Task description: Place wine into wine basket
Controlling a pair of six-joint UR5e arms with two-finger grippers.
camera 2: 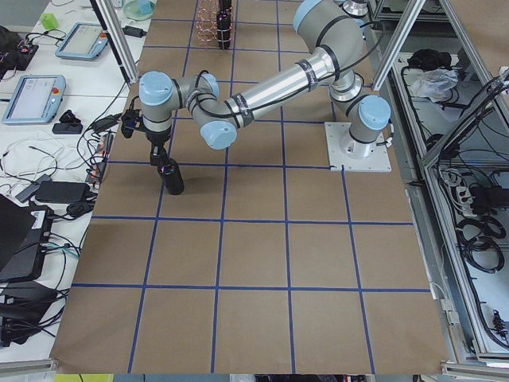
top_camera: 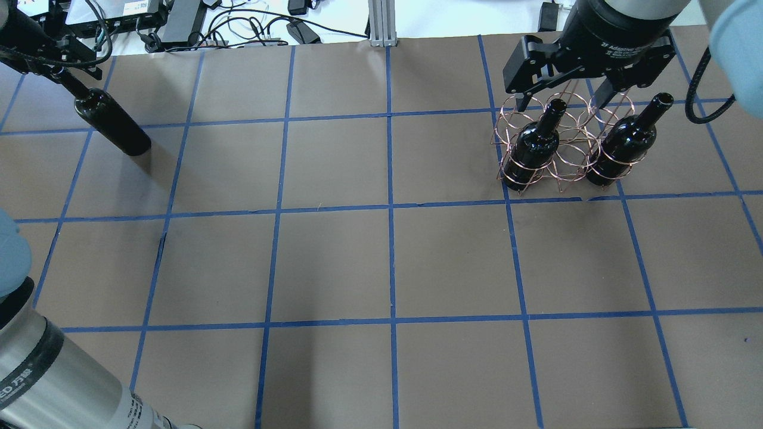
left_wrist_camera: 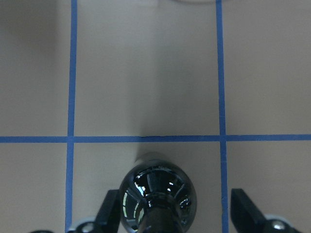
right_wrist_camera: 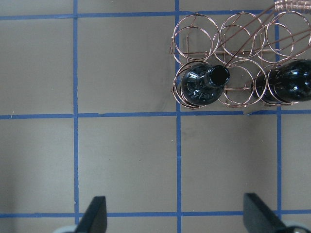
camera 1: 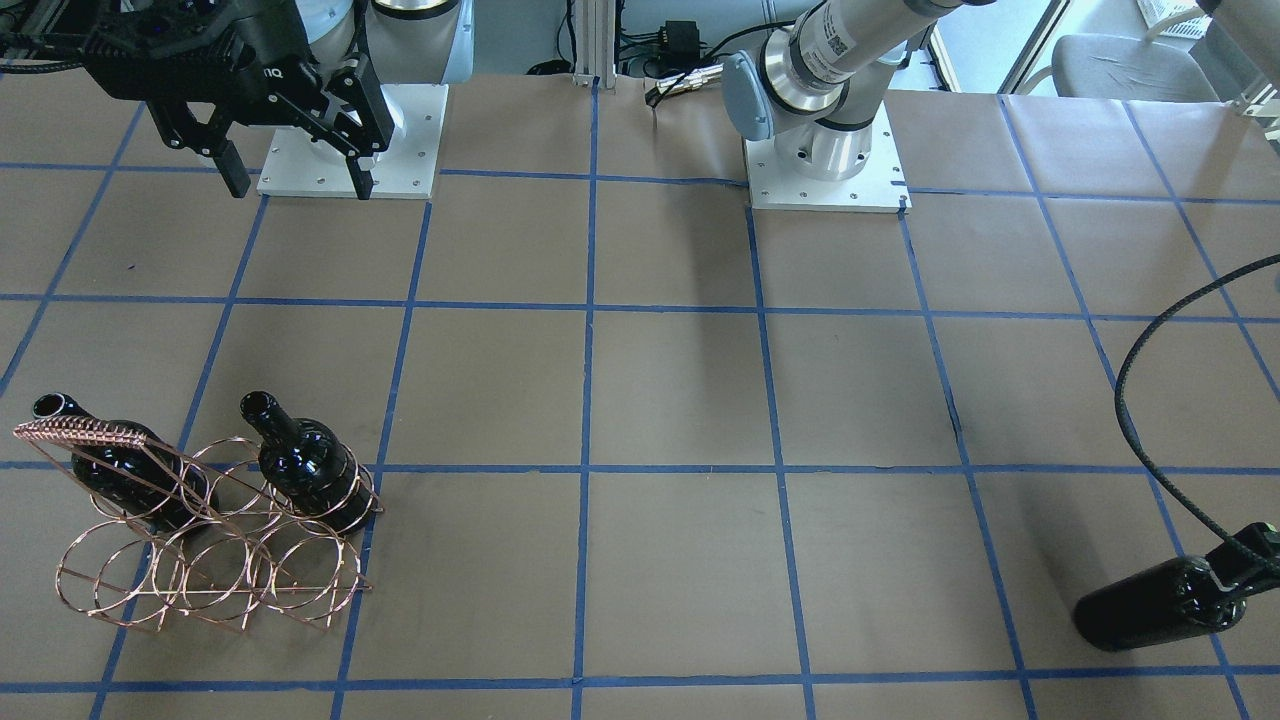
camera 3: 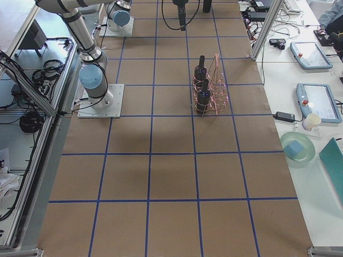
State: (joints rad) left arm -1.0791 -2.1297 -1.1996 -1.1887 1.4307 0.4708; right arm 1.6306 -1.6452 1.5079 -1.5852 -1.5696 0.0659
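Observation:
A glossy black wine bottle [top_camera: 113,128] stands upright at the table's far left; it also shows in the front view [camera 1: 1160,605]. My left gripper [left_wrist_camera: 176,211] is open astride its neck, with the fingers [left_wrist_camera: 109,213] apart from the glass [left_wrist_camera: 156,194]. The copper wire wine basket [top_camera: 566,158] stands at the far right and holds two look-alike bottles [top_camera: 536,146] [top_camera: 626,143] neck up in its end rings. My right gripper [camera 1: 300,187] is open and empty, hovering above and behind the basket [camera 1: 215,560]; in the right wrist view the basket [right_wrist_camera: 233,43] lies ahead of it.
The basket's middle rings [right_wrist_camera: 238,87] between the two bottles hold nothing. White arm base plates [camera 1: 825,185] [camera 1: 350,160] sit at the robot's side. A black cable [camera 1: 1130,370] loops over the table near the left gripper. Cables and devices [top_camera: 179,24] lie beyond the far edge.

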